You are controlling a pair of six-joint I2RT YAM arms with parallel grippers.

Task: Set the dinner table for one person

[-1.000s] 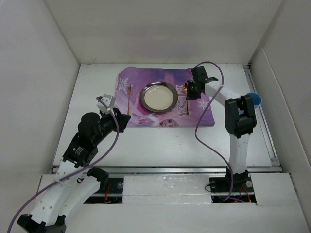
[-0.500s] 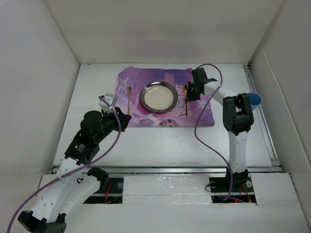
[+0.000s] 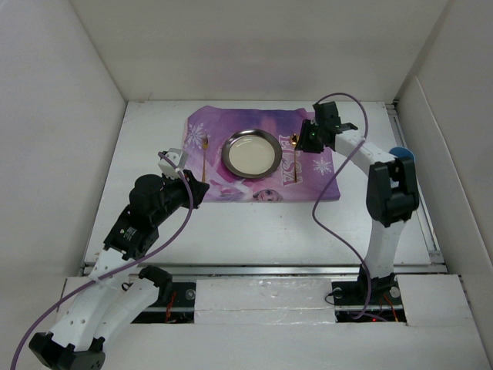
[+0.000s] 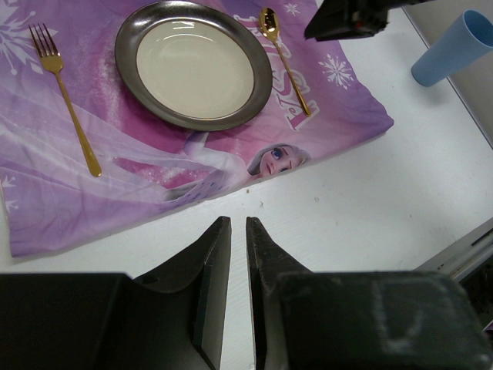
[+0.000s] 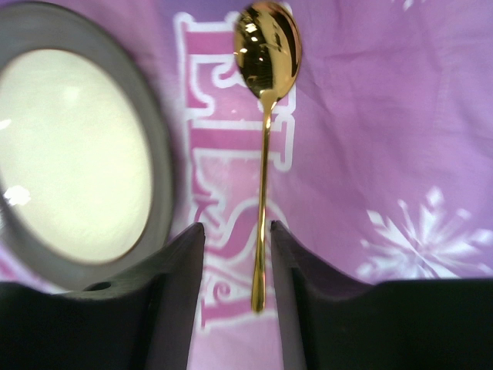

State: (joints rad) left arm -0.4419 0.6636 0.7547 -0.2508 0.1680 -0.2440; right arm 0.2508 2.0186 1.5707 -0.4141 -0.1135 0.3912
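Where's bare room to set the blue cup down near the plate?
The placemat strip right of the spoon, out to its snowflake corner, is bare; the right gripper hangs over the spoon itself. The white dinner table between the placemat edge and the blue cup is open too. Crowded: the gap between plate and spoon.

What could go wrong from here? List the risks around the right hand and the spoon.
1. The right hand is open, its fingers above the gold spoon on the placemat. A careless move down could nudge the spoon askew or against the plate close beside it.
2. In the top view the right arm has its elbow right by the blue cup; swinging back might knock it over.
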